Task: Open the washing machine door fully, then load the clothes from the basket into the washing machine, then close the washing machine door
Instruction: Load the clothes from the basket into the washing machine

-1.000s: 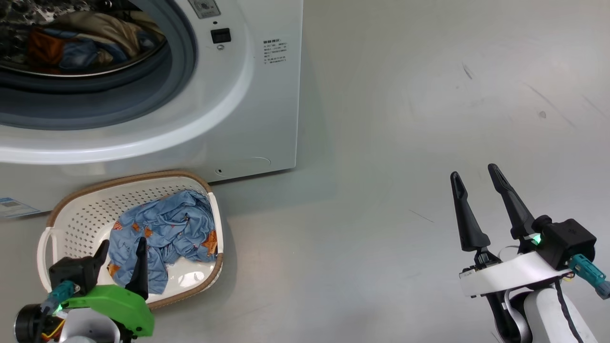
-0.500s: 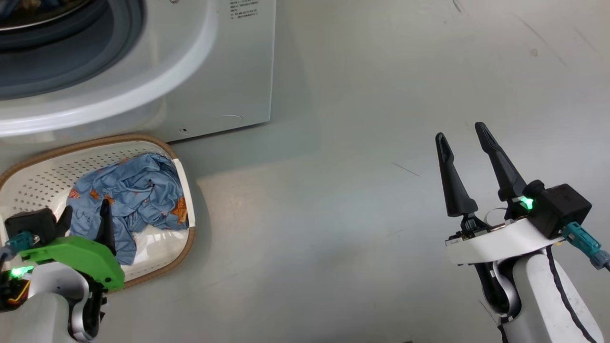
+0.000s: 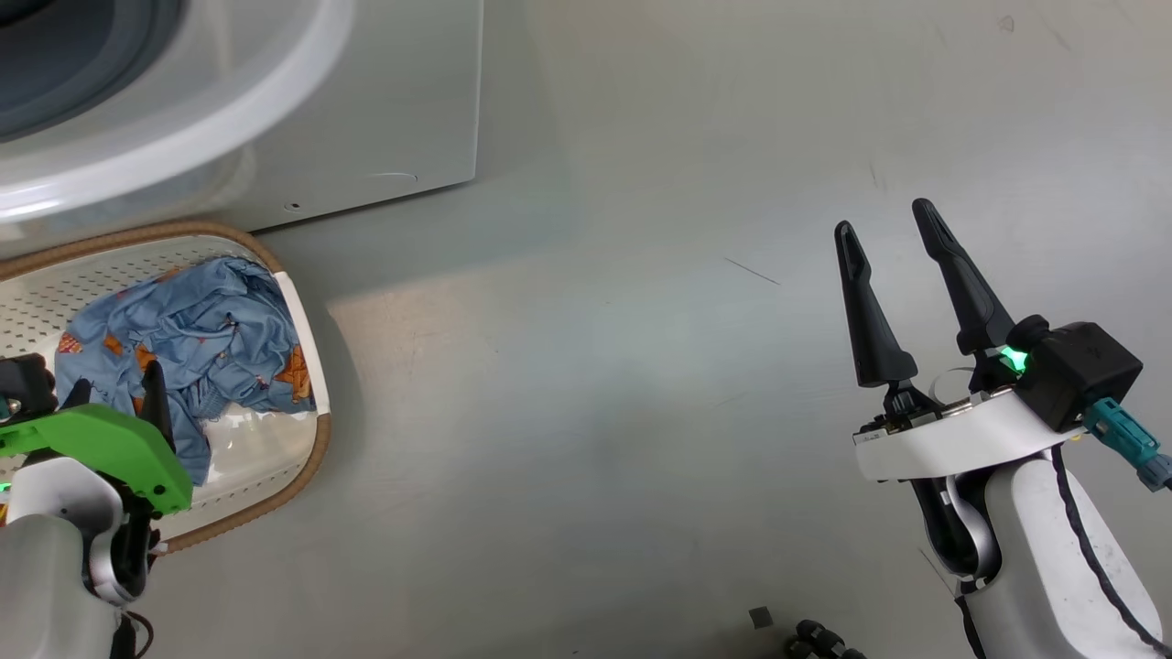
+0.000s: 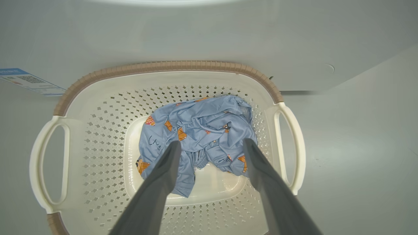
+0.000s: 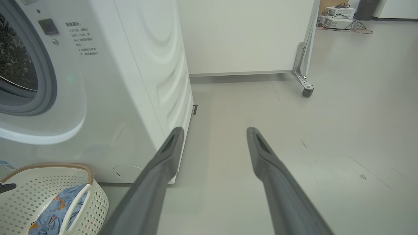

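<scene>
The cream basket with its brown woven rim stands on the floor against the white washing machine. The light blue printed clothes lie bundled in its bottom. My left gripper hangs open above the bundle, with nothing held. In the head view the left gripper is at the lower left over the basket and the clothes. My right gripper stands open over bare floor, far right of the machine. The machine's mouth is uncovered; the washing machine door is out of view.
A white panel on casters stands behind the machine's right side, one caster out on the floor. Boxes and cables lie far back. A blue label is stuck low on the machine. Open grey floor stretches between the basket and my right arm.
The head camera has moved, so the whole picture has slid up and left. My left gripper stays open over the clothes in the basket. The right gripper stays open.
</scene>
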Controlling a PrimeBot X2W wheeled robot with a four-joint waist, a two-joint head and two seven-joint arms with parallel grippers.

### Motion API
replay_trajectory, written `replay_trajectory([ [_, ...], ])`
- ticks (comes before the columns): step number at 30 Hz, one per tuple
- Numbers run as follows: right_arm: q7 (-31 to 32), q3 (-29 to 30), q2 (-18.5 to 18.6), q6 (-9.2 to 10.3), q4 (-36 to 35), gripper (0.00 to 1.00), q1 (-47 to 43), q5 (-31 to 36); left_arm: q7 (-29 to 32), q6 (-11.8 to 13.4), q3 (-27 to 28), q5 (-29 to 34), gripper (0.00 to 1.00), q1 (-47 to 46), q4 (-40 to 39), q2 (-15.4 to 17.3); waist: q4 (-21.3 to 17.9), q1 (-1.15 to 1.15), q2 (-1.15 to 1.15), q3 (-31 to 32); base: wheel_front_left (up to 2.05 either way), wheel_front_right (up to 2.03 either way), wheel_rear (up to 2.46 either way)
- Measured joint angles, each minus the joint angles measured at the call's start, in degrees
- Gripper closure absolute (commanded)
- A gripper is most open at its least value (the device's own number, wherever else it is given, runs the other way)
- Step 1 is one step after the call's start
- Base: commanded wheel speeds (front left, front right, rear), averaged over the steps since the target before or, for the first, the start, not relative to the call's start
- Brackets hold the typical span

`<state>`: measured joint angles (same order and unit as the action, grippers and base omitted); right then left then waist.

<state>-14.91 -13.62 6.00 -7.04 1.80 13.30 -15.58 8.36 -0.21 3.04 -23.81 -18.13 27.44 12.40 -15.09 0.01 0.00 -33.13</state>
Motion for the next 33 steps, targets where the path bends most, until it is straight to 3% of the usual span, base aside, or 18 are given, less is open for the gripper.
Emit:
replay_trajectory([
  [17,0.0,-0.2,0.3,0.00,-0.2,0.00,3.7,0.0,6.2,0.3,2.0,-2.2,0.00,-10.2,9.2,3.3,-1.9,0.00,0.00,-7.1,0.00,0.00,0.00],
  [33,0.0,-0.8,0.0,0.00,-0.3,0.00,5.5,0.0,7.2,0.5,2.6,-3.4,0.00,-17.7,15.0,4.8,-3.0,-0.01,0.00,-12.4,0.00,0.00,0.00],
])
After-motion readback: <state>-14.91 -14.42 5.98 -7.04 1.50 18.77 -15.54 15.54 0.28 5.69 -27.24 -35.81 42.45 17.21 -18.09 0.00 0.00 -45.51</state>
